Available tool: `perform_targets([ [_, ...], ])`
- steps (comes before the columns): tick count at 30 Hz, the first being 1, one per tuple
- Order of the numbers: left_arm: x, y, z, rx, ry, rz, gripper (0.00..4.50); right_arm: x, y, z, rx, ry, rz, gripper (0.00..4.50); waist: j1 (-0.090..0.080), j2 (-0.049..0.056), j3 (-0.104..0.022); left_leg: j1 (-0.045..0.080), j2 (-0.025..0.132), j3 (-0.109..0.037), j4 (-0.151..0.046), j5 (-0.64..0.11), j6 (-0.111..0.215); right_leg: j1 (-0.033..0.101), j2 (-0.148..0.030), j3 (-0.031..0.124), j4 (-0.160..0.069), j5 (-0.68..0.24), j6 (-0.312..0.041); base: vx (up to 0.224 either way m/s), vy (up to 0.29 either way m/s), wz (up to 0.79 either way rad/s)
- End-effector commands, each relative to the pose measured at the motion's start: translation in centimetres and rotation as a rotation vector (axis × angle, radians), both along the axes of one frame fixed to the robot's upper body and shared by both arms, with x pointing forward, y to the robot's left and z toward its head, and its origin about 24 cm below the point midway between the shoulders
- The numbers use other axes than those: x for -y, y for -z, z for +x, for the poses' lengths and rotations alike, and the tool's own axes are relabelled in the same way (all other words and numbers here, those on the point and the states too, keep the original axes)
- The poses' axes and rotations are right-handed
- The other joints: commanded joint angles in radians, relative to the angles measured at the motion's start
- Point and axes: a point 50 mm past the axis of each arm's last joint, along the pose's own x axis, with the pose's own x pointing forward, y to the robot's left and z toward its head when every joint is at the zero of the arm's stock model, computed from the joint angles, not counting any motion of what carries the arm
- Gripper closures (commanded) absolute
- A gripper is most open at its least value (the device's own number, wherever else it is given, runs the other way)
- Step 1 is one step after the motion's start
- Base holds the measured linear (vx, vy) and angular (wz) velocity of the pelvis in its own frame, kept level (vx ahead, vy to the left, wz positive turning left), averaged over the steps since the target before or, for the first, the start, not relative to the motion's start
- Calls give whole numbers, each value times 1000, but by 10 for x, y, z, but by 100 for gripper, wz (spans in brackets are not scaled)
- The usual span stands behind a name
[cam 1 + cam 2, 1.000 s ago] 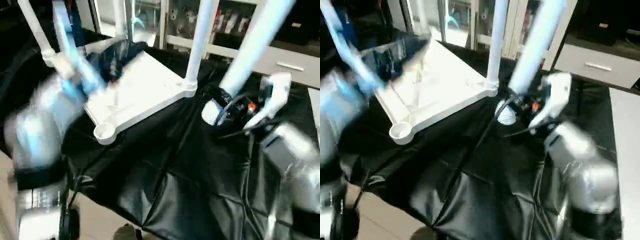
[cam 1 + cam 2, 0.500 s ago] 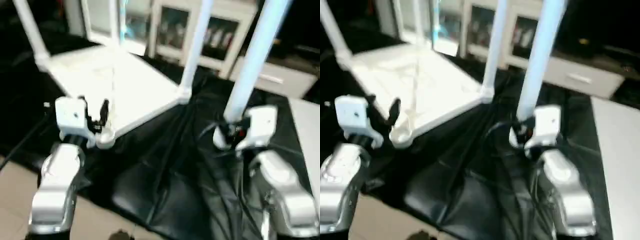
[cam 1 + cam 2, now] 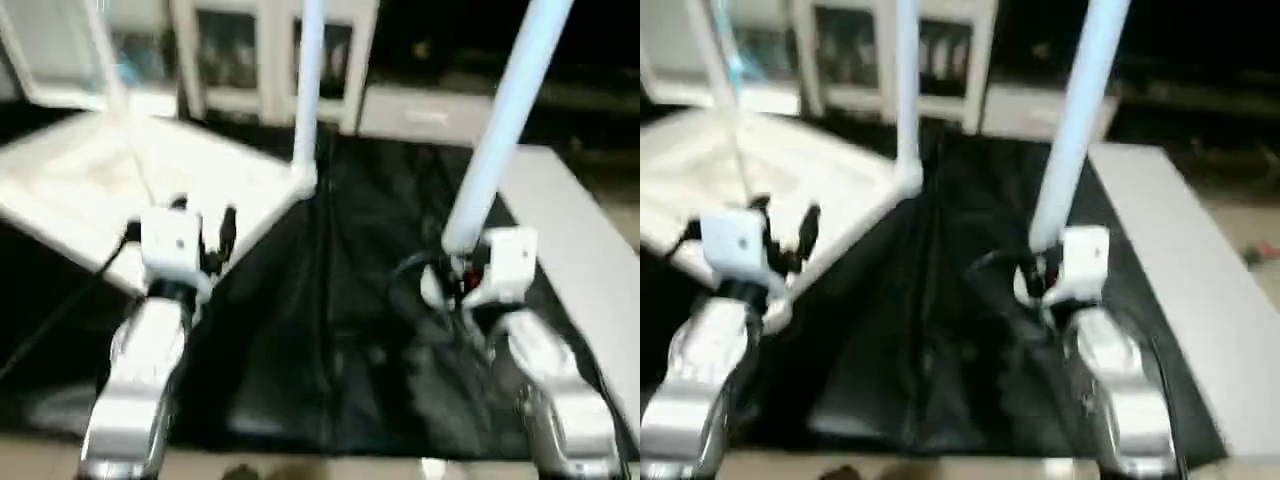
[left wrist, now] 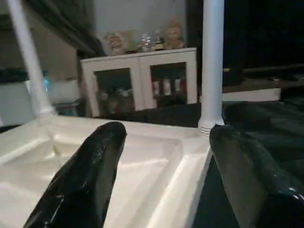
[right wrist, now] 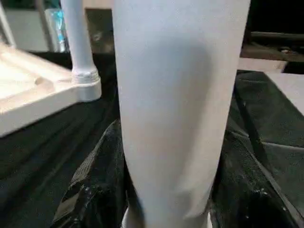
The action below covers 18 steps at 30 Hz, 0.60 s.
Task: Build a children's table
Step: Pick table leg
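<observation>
The white tabletop point(image 3: 90, 190) lies upside down on the black cloth point(image 3: 350, 330), with two legs point(image 4: 212, 66) standing upright in its corner sockets. The left gripper point(image 3: 203, 232) hovers at the tabletop's near edge — fingers point(image 4: 80, 180) spread apart, nothing between them. The right gripper point(image 3: 450, 280) clamps the lower end of a loose leg point(image 3: 500, 120), holding it nearly upright over the cloth — well apart from the tabletop.

The white tabletop point(image 3: 90, 190) lies underside-up with legs point(image 3: 308, 90) standing in its sockets; another leg point(image 3: 497, 125) stands apart, upright.
</observation>
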Motion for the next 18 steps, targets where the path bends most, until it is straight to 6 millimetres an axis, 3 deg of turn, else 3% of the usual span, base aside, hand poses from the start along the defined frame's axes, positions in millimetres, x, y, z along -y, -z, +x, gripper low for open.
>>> perform_targets([
  [1,-4,-2,0,23,-34,7,116,0,-8,3,38,-9,11,262,-52,32,-43,74,53,9,-147,-237,157,-43,16,-31,-49,-267,-140,-43,263,-41],
  [2,-7,-3,0,25,-66,31,116,-2,-9,4,45,-19,32,262,-71,30,-51,91,66,15,-159,-282,179,-52,15,-57,-21,-218,-133,-43,263,-41],
  [3,-8,-2,0,23,-70,33,116,-2,-10,5,44,-20,47,262,-94,30,-52,45,62,-43,-181,-198,324,-10,11,-103,24,-53,-99,-41,253,-16],
  [4,-8,-3,-1,23,-79,70,116,-2,-11,6,44,-10,48,262,-97,27,-46,51,77,-39,-165,-113,362,-32,-1,-106,4,-14,-100,-42,192,-4],
  [5,-9,-4,-1,32,-91,102,116,-2,-12,8,43,-7,66,262,-99,17,-47,29,87,-39,-146,-72,308,-3,-34,-84,-40,46,-127,-42,192,-4],
  [6,-9,-4,-1,35,-88,102,116,-3,-13,10,48,-1,86,262,-98,7,-50,16,102,-43,-143,-92,235,16,-64,-62,-68,66,-151,-50,149,6],
  [7,-9,-5,-1,35,-91,96,116,-2,-15,12,69,20,69,262,-99,28,-56,20,119,-61,-150,-146,62,26,-54,-65,-61,78,-198,-75,106,3],
  [8,-11,-8,0,48,-111,91,116,-3,-15,14,79,29,28,262,-115,47,-54,32,181,-111,-197,-225,-72,1,-15,-92,-15,-17,-154,-75,106,3],
  [10,-12,-9,1,42,-119,68,116,-3,-14,15,74,27,7,262,-121,40,-52,27,212,-122,-222,-284,-93,-14,-13,-95,25,-76,-74,-62,-10,1],
  [11,-13,-9,2,41,-125,59,116,-3,-13,15,75,20,5,262,-113,41,-57,39,209,-121,-218,-295,-26,-38,-22,-85,39,-88,-56,-55,-57,4],
  [12,-13,-9,2,41,-125,59,116,-3,-13,15,75,20,5,262,-111,41,-58,40,202,-121,-215,-283,10,-35,-25,-81,34,-79,-70,-50,-137,7],
  [13,-14,-4,2,14,-121,-11,116,-3,-11,13,74,3,49,262,-106,28,-62,40,173,-107,-205,-269,99,-25,-32,-72,6,-59,-111,-56,-190,4],
  [14,-14,-4,3,14,-128,-4,116,-5,-9,11,63,-14,78,262,-105,3,-62,17,118,-67,-179,-266,192,2,-54,-55,-51,-3,-207,-56,-190,4],
  [15,-15,-3,3,15,-133,4,116,-5,-8,11,56,-23,94,262,-76,-26,-56,-49,0,29,-64,-206,216,44,-126,-18,-165,-32,-344,-40,-207,1],
  [16,-13,-4,3,25,-114,14,116,-6,-7,10,55,-33,95,262,-76,-26,-56,-49,0,29,-64,-206,216,44,-126,-18,-165,-32,-344,-35,-202,0],
  [17,-11,-5,4,39,-88,27,116,-7,-6,9,54,-41,94,262,-28,-54,-59,-67,2,30,-18,9,138,70,-167,10,-168,-96,-228,-35,-202,0],
  [18,-9,-6,4,46,-60,33,116,-8,-5,9,56,-42,89,262,-28,-57,-53,-64,7,29,-39,43,105,64,-152,-2,-163,-146,-150,-55,-179,-6],
])
